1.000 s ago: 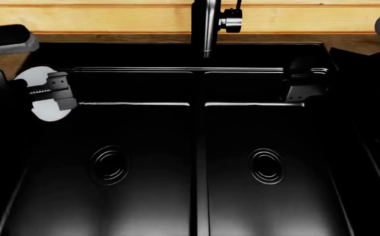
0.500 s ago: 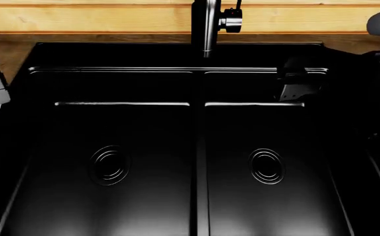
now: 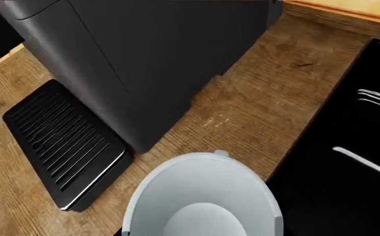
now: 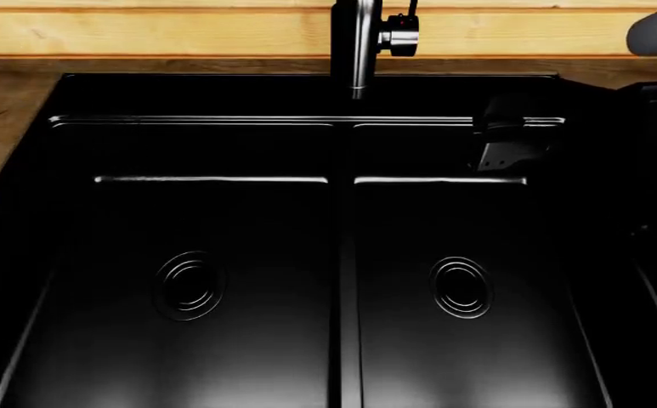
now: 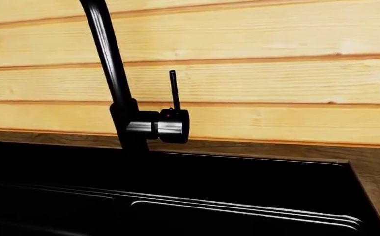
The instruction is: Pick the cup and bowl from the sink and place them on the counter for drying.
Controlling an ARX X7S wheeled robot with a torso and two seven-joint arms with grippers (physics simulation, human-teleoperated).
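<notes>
The white cup (image 3: 203, 196) fills the near part of the left wrist view, seen from above. My left gripper (image 3: 203, 232) is shut on it, with only grey finger edges showing at the cup's sides. The cup is over the wood-grain counter (image 3: 242, 113), just beside the rim of the black sink (image 3: 354, 123). In the head view both basins of the sink (image 4: 340, 255) hold nothing. The bowl is out of view. My right gripper (image 4: 507, 144) is a dark shape over the back of the right basin, and its jaws are too dark to read.
A dark grey appliance (image 3: 144, 59) with a black slotted drip tray (image 3: 62, 147) stands on the counter beyond the cup. The black faucet (image 4: 357, 42) rises at the sink's back middle, in front of pale wall planks (image 5: 275, 83).
My left gripper has carried the cup leftward out of the head view, from over the sink's left rim. The right gripper has edged slightly left.
</notes>
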